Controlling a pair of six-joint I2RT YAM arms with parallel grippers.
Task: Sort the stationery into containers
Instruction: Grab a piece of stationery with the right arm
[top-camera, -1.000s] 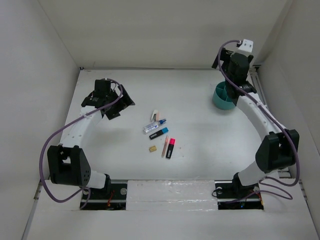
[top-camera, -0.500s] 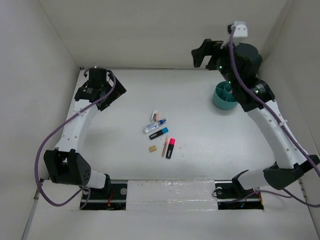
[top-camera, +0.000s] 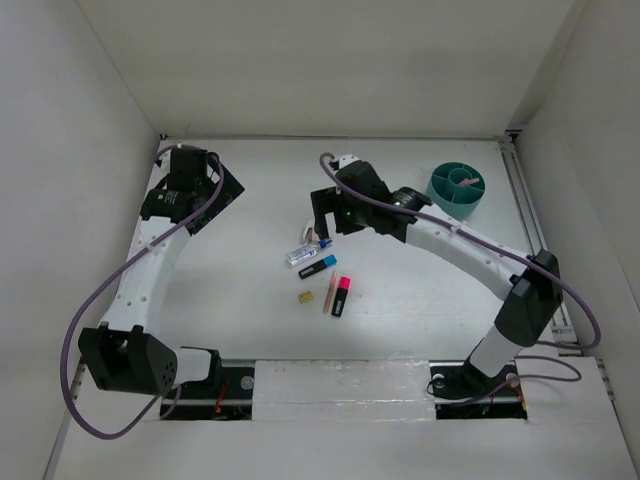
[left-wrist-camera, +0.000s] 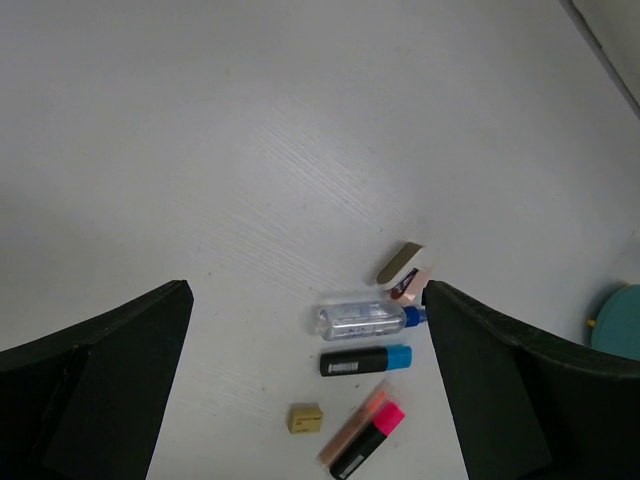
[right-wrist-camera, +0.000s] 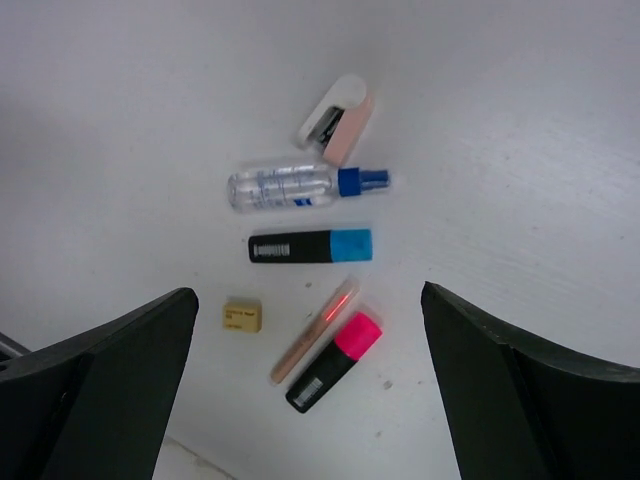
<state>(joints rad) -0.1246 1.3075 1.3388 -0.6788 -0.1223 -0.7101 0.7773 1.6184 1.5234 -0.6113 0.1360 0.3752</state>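
R tool (top-camera: 322, 214), jaws wide, over stationery (right-wrist-camera: 310, 246)

Even, bright light (soft shadows), sharp frames

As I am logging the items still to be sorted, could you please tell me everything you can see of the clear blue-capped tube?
The clear tube looks like transparent plastic, with small blue print on its wall and a narrow blue cap at one end. It lies on its side on the white table, parallel to the blue-capped highlighter beside it, with a gap between them. Nothing grips it.
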